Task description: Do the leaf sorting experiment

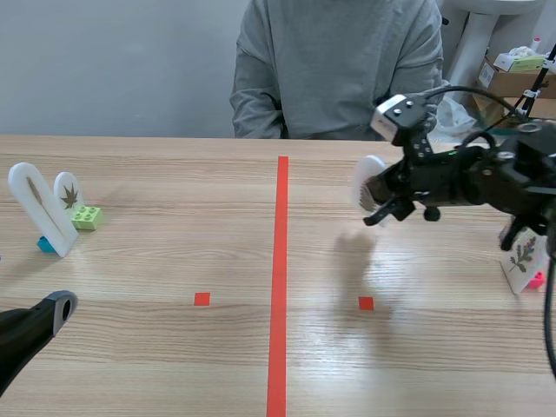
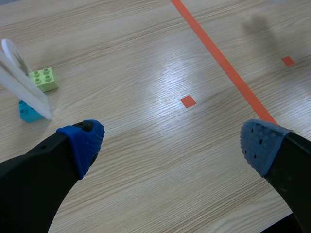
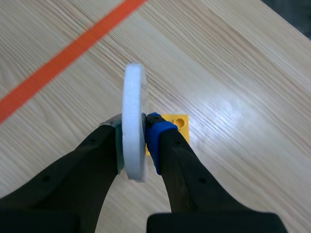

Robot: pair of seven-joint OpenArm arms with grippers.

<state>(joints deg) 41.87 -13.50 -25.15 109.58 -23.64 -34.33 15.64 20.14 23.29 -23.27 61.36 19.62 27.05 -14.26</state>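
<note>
Aloft at two o'clock, the right claw [image 3: 137,141] clamps the white disc [image 3: 133,97] edge-on, long axis toward twelve, a yellow brick [image 3: 177,124] just behind it; the left claw [image 2: 171,143], at seven o'clock above the tabletop [image 1: 174,365], stands agape.

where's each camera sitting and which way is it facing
Scene view: between the arms, facing across the table to a person; left arm and right arm show.
Left wrist view: on the left arm, facing forward and down at the green brick; the left fingers show, open.
Right wrist view: on the right arm, facing down; the right fingers clamp a white disc.
Shared: scene and left wrist views both show the green brick.
</note>
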